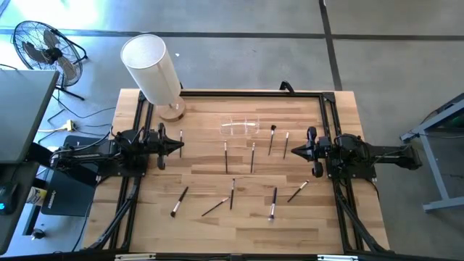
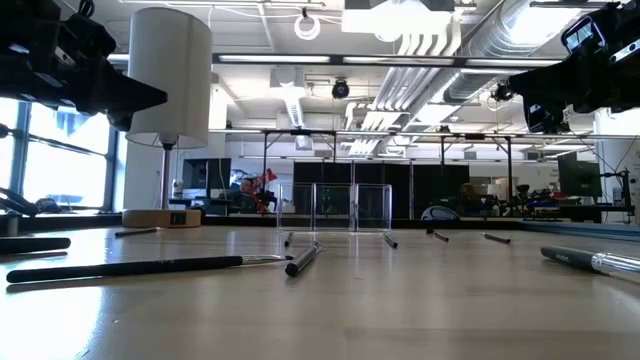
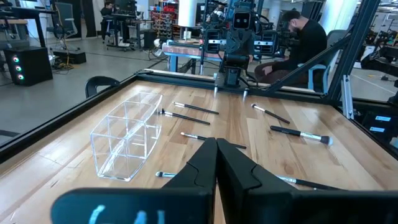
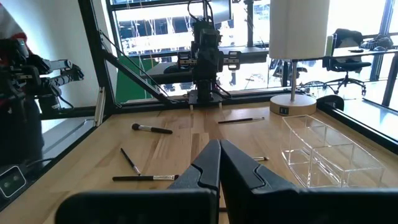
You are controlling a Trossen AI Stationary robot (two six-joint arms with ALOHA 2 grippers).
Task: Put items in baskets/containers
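Brushes (image 1: pixel 252 157) spread between both empty, shut grippers; nearest one (image 1: pixel 286 145) at nine o'clock of right gripper (image 1: pixel 313 150), pointing twelve-to-six.

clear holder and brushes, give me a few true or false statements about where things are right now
1. The clear holder is empty. True.
2. The left gripper holds a brush. False: its fingers are shut on nothing, raised at the table's left side.
3. All the brushes lie flat on the table. True.
4. The right gripper is open above the holder. False: it is shut and hangs at the table's right side, away from the holder.
5. The white lamp stands at a far corner of the table. True.
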